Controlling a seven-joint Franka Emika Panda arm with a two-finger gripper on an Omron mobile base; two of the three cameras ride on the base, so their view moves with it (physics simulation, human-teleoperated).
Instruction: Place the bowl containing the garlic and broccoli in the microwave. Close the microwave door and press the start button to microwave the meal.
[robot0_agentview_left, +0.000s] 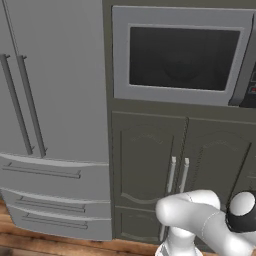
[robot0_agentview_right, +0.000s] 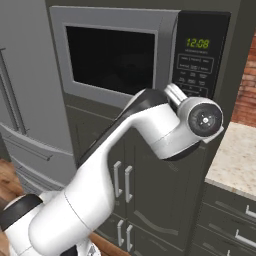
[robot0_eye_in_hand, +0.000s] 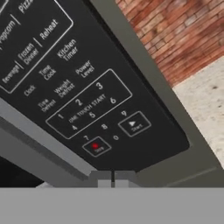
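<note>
The microwave door (robot0_agentview_left: 120, 60) is closed, its black window (robot0_agentview_right: 110, 57) dark. The bowl, garlic and broccoli are hidden behind it. The dark control strip (robot0_agentview_right: 200, 50) at the microwave's right edge shows a lit clock. In the hand view the keypad (robot0_eye_in_hand: 83, 105) is very close. Its start button (robot0_eye_in_hand: 136, 126) lies up and right of my gripper (robot0_eye_in_hand: 113, 178), and a red-dotted stop button (robot0_eye_in_hand: 97, 146) sits just above the fingertips. The two tips stand pressed together with nothing between them. In the right base view my wrist reaches toward the strip's lower part.
A tall grey fridge (robot0_agentview_left: 55, 100) with bar handles stands left of the microwave. Dark cabinet doors (robot0_agentview_left: 150, 170) are below it. A pale stone counter (robot0_agentview_right: 235, 160) and a brick wall (robot0_agentview_right: 247, 80) lie to the right.
</note>
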